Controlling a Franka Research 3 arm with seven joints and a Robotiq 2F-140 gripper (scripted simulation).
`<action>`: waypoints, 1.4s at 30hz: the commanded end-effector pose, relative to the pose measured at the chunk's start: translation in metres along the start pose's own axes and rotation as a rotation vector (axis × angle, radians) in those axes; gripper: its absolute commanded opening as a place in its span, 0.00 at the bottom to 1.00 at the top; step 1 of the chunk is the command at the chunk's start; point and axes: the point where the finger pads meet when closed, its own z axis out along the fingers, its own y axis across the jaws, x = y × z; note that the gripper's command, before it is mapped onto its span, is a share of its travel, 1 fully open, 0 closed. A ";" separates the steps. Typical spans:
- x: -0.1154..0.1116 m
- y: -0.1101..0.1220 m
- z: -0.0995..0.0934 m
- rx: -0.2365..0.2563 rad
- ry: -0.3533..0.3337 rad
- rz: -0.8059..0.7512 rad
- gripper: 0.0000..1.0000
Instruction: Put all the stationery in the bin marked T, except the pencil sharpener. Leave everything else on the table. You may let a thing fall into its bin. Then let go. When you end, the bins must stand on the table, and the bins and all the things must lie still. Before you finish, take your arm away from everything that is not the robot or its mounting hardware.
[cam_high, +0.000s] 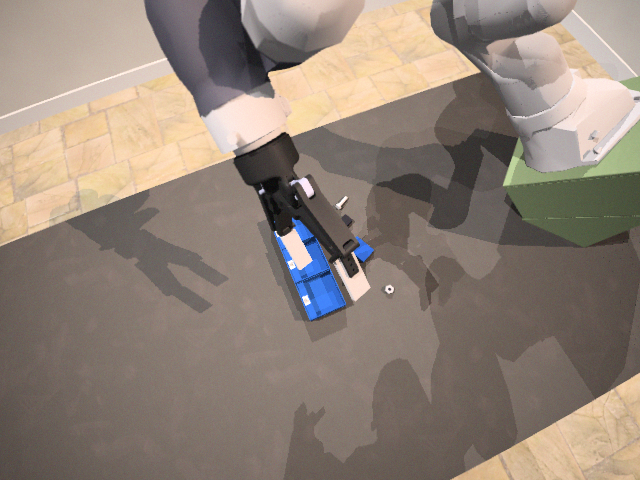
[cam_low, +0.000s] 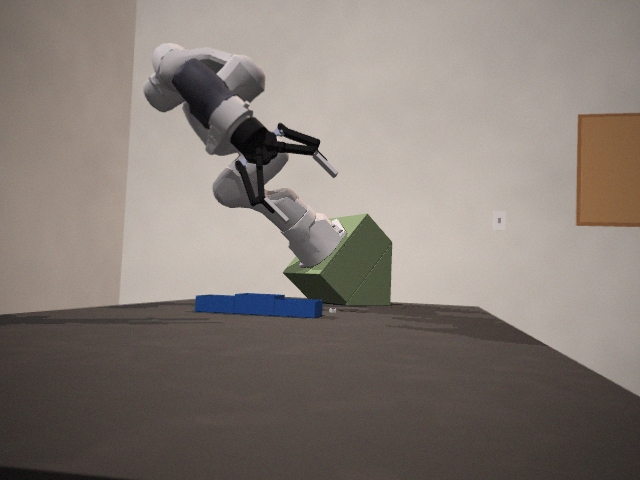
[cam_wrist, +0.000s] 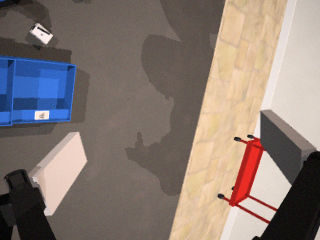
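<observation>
Hand (cam_low: 299, 190): fully spread, empty, held high above the bench (cam_low: 361, 392); blue bins (cam_high: 315, 281) in a row beneath it, hex nut (cam_high: 388, 289), bolt (cam_high: 340, 202) and a small dark item (cam_high: 347, 220) nearby; bin marks unreadable.

Bins (cam_high: 315, 289) half covered by the tool (cam_high: 323, 258) from above. Labels too small to read. Small dark item (cam_high: 347, 220) unidentifiable.

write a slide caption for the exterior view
Arm raised with its open gripper empty, high above the blue bins on the dark table.
</observation>
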 end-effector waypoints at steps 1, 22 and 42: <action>0.000 0.000 0.000 0.000 0.000 0.000 1.00; 0.005 -0.024 0.023 0.000 0.000 0.000 0.05; 0.046 0.002 0.027 0.050 0.141 -0.480 0.05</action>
